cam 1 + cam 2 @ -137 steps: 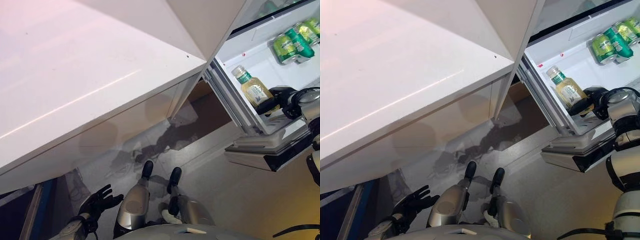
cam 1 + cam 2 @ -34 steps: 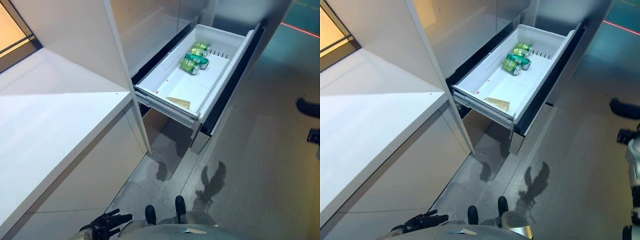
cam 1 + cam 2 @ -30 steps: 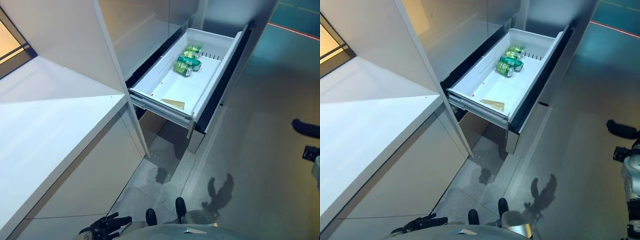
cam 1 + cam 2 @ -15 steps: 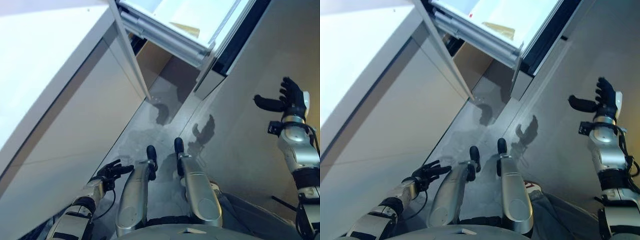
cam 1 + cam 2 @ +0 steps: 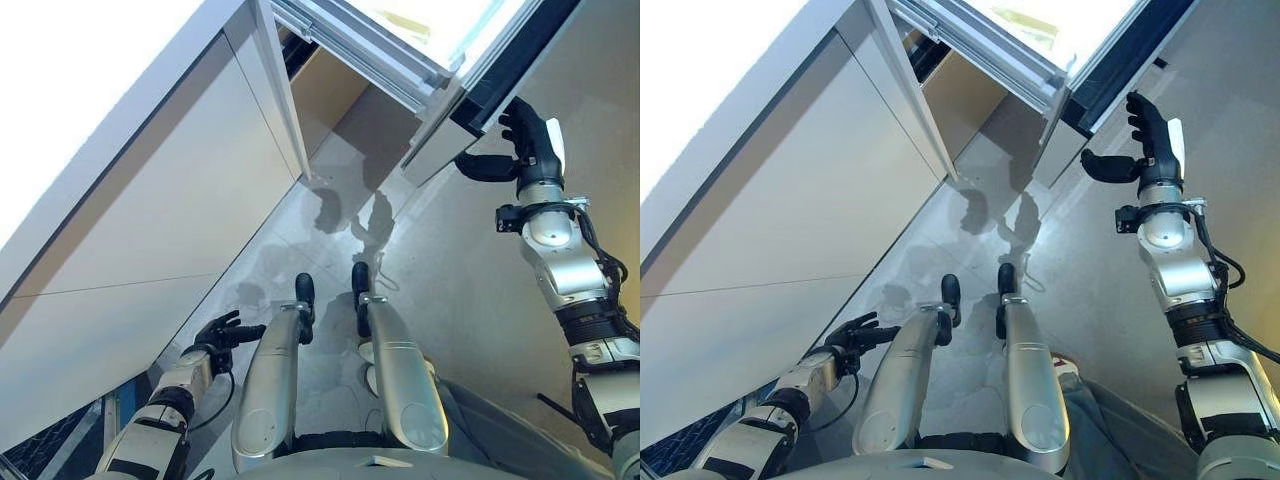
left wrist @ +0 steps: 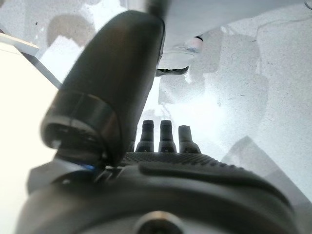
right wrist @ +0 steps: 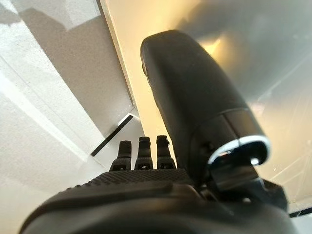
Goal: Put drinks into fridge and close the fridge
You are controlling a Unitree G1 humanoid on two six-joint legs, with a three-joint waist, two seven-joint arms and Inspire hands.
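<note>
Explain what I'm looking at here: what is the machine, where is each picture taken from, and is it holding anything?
This is a two-legged humanoid robot. The two wide pictures come from its head cameras, looking down. The two close-ups come from wrist cameras looking along each dark robot hand. The right robot hand is raised, fingers straight, beside the front panel of the pulled-out white fridge drawer; contact cannot be seen. The left robot hand hangs low above the floor, relaxed. Neither holds anything. A white counter stands to the left.
</note>
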